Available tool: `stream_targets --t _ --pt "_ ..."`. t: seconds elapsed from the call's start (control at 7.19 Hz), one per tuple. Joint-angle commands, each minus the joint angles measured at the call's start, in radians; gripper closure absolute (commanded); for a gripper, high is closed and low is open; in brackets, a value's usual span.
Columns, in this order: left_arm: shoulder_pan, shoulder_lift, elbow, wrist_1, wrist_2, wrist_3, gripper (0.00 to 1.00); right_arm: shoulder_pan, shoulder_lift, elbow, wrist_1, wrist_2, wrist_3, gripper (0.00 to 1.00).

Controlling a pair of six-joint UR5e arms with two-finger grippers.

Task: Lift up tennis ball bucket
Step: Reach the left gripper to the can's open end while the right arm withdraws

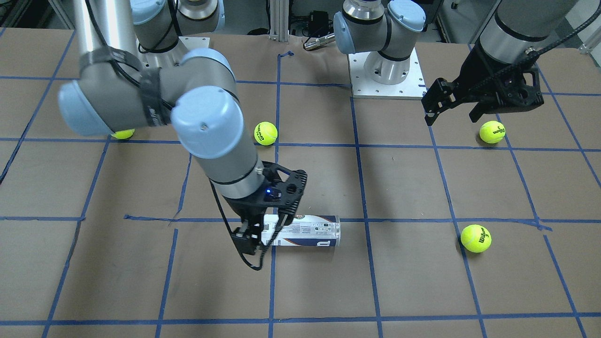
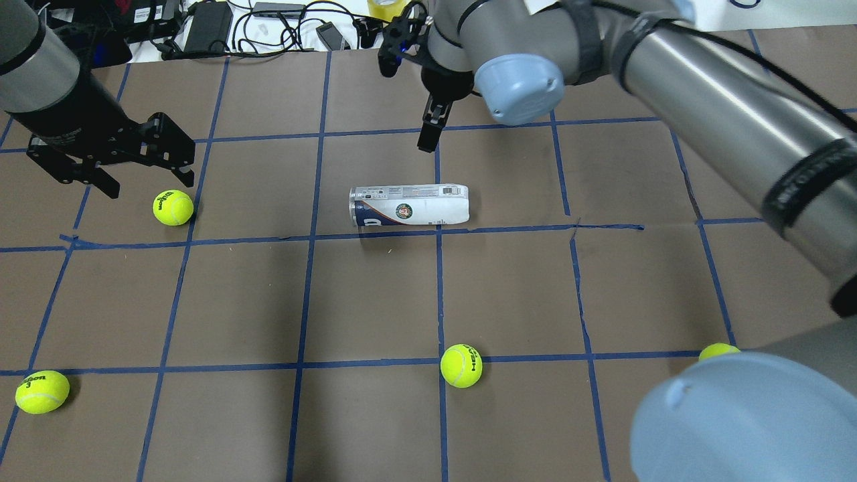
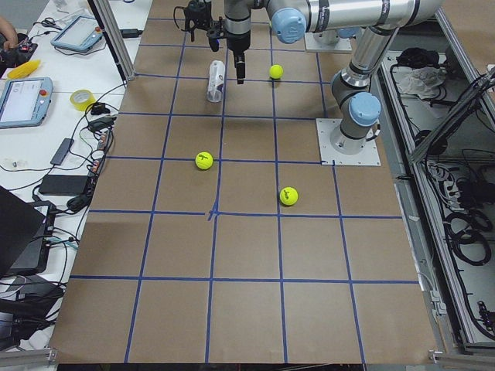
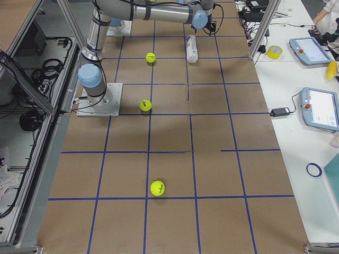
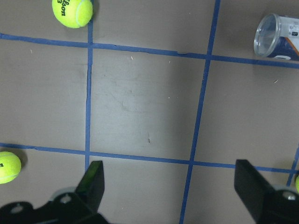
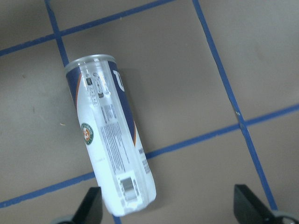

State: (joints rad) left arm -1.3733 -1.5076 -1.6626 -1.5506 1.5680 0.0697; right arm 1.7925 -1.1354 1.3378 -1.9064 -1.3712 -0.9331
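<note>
On the table [image 2: 268,301], the tennis ball can [image 2: 408,205] is lying on its side at centre, pointing 9-to-3 in the overhead view. Your right claw [image 6: 172,209] is hovering over one end with its jaws apart. In its wrist view the can is sitting off-centre toward 7 o'clock and skewed, so you're risking a jaw landing on it and rolling it, or an end grip drooping. Your left claw [image 5: 170,184] is hanging spread beside a tennis ball [image 2: 173,207], well apart from the can.

the tennis ball bucket [image 2: 409,205], a slim clear cylinder with a white and navy label, lies on its side on the brown table, along a blue tape line.
</note>
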Motion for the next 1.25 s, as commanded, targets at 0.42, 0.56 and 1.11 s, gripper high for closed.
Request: stream_targets --t 0.42,0.56,1.11 --pt "-0.003 -0.181 -0.101 0.271 -0.401 0.005 0.00 -0.238 -0.325 0.015 0.316 -0.183 0.625 0.00" --pt "-0.003 -0.234 -0.106 0.293 -0.483 0.007 0.00 -0.252 -0.355 0.017 0.338 -0.184 0.710 0.00" --pt "-0.015 -0.413 -0.129 0.441 -0.627 0.065 0.00 -0.266 -0.393 0.052 0.336 -0.209 0.849 0.00"
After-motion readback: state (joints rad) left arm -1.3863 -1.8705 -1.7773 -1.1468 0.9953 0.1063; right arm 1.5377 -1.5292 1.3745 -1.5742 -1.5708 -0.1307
